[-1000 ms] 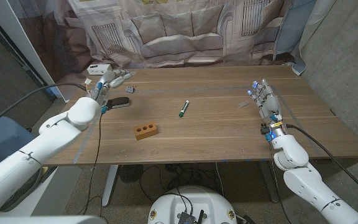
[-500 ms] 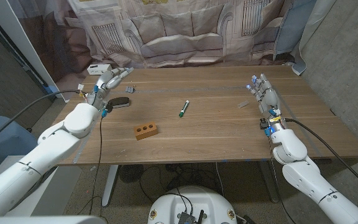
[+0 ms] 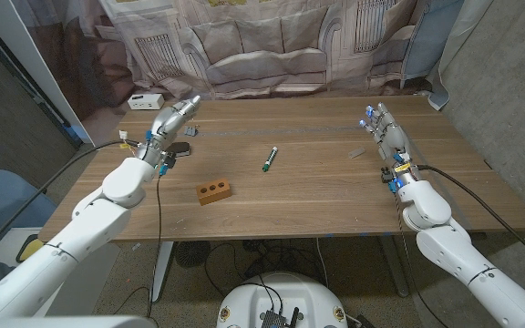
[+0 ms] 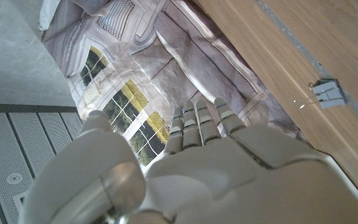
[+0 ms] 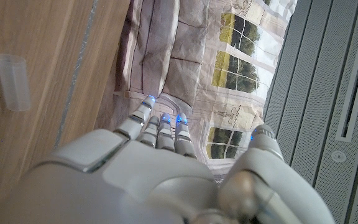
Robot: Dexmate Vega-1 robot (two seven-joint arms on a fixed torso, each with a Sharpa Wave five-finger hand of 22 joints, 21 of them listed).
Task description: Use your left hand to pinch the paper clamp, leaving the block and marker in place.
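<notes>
left hand (image 3: 173, 121) hovers with fingers apart beside the paper clamp (image 3: 190, 131), no writing legible.

No legible text, label, brand, number or sign found in any view; no surface carries markings clear enough to be read.

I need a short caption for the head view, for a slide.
Left hand raised near the paper clamp; block and marker untouched.

A printed curtain (image 3: 262, 46) of a sofa hangs across the frame's top. Grey concrete wall (image 3: 509, 82) fills the right. The wooden table (image 3: 317, 196) sits mid-frame.
</notes>
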